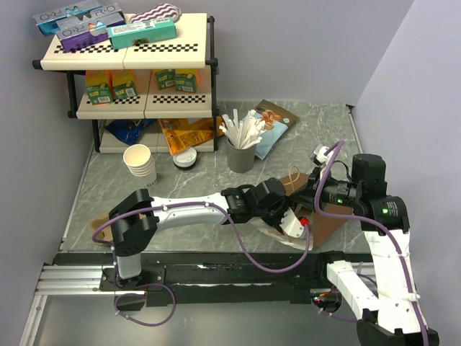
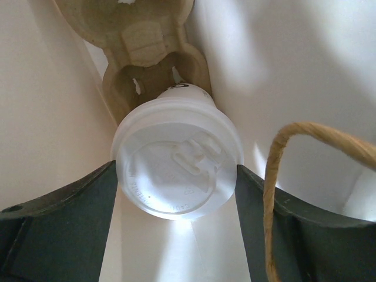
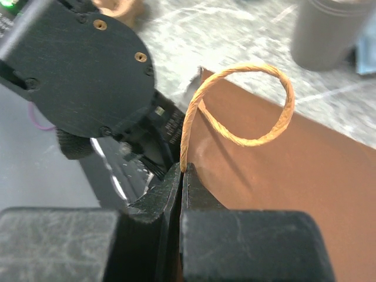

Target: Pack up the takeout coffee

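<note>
From above, the left arm (image 1: 194, 209) reaches across to the brown paper bag (image 1: 335, 216), and its end goes down into the mouth of the bag. The right arm (image 1: 382, 209) stands at the far side of the same bag, at its rim. The coffee itself I cannot see from here; it is hidden inside the bag.

The left wrist camera looks down into the bag, between its pale inner walls. The takeout coffee (image 2: 176, 170) is upright, with its white sip lid towards the camera. The left gripper (image 2: 176, 200) is clamped on it at a wide spread, and both dark fingers (image 2: 59, 223) touch the lid's edge. Under the cup, at the bottom of the bag, lies a pulp cup carrier (image 2: 147, 53), and the foot of the cup is at one of its holes. Whether it is fully seated, I cannot tell. A twine handle (image 2: 276, 176) of the bag curves just beside the cup.

In the right wrist view, the right gripper (image 3: 181, 176) is pressed together on the bag's rim, just at the root of a handle, and so keeps the mouth open.

I think the step in hand is putting the cup into the carrier. The next move asks for a straight, soft descent until the cup sits. Then the fingers should spread and rise without catching the handle, while the right side holds the bag firm.
</note>
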Controlling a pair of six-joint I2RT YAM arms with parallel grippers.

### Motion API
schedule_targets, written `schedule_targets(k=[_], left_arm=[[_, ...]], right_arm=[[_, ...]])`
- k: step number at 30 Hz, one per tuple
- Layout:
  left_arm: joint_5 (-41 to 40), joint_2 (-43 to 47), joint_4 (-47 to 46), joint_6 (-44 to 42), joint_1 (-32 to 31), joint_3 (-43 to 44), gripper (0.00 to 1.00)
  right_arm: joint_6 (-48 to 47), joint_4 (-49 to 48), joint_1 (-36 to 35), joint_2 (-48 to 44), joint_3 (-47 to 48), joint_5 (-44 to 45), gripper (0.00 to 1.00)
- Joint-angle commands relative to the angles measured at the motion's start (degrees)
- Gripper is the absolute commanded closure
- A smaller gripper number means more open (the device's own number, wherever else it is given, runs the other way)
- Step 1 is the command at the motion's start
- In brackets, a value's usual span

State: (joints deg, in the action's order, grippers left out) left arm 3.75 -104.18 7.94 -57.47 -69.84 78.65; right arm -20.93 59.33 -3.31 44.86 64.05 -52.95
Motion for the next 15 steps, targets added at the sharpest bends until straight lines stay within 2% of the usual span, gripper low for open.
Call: schedule_targets(k=[1, 15], left_arm=[[1.1, 0.5, -7.5, 1.8, 0.5, 1.7, 0.99], [-0.3, -2.3, -13.0, 0.4, 0.4, 3.0, 0.99]], right_arm=[[-2.5, 4.0, 0.5, 0.1, 2.7, 8.5, 1.0], [-10.3, 7.1, 0.3, 0.8, 8.7, 18.5, 1.0]])
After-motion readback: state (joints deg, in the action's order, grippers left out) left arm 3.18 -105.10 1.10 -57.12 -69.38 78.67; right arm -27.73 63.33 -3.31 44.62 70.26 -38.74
